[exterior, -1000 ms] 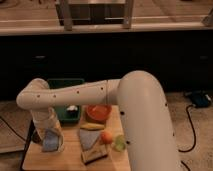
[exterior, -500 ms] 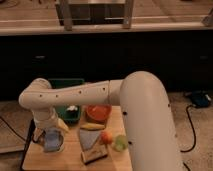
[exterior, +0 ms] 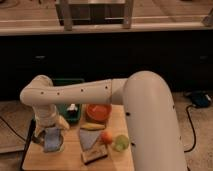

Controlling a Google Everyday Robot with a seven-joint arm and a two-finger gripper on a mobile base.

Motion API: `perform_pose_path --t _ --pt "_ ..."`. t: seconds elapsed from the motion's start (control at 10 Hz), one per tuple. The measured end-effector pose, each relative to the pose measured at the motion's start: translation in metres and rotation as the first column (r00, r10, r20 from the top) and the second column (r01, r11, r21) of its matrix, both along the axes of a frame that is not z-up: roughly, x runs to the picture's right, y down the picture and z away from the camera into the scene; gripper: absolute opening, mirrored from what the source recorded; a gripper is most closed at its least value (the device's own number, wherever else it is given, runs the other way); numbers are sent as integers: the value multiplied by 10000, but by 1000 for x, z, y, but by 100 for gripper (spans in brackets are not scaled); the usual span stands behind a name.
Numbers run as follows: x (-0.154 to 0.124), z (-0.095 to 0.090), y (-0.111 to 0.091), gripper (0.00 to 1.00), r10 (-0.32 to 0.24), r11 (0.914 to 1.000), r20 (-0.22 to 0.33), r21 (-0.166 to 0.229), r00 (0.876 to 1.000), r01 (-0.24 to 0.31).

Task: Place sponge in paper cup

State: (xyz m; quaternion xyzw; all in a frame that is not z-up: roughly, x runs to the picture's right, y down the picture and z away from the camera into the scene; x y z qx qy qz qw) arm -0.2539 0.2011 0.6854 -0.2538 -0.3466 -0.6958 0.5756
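Observation:
The light-blue sponge (exterior: 52, 140) is at the front left of the wooden table (exterior: 70, 162). My gripper (exterior: 50, 136) hangs straight down over it from the long white arm (exterior: 85, 92), open, with one finger on each side of the sponge. A pale rounded shape surrounds the sponge's lower part. I cannot tell whether that is the paper cup or whether the sponge rests inside it.
Behind the gripper stands a green bin (exterior: 67, 107), with a red bowl (exterior: 98, 112) to its right. A banana (exterior: 93, 127), grey-blue wedge (exterior: 88, 139), orange fruit (exterior: 106, 136), small green cup (exterior: 121, 143) and tan block (exterior: 95, 155) crowd the table's right half. Cables lie on the floor.
The gripper has barely moved over the sponge. Its fingers stay equally wide.

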Motion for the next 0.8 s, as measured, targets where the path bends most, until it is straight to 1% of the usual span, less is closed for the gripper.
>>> perform_pose_path --t 0.2,0.8 --pt "1 0 -10 80 66 9999 -36 96 10000 -66" --pt "2 0 -11 80 86 9999 -52 132 9999 -86"
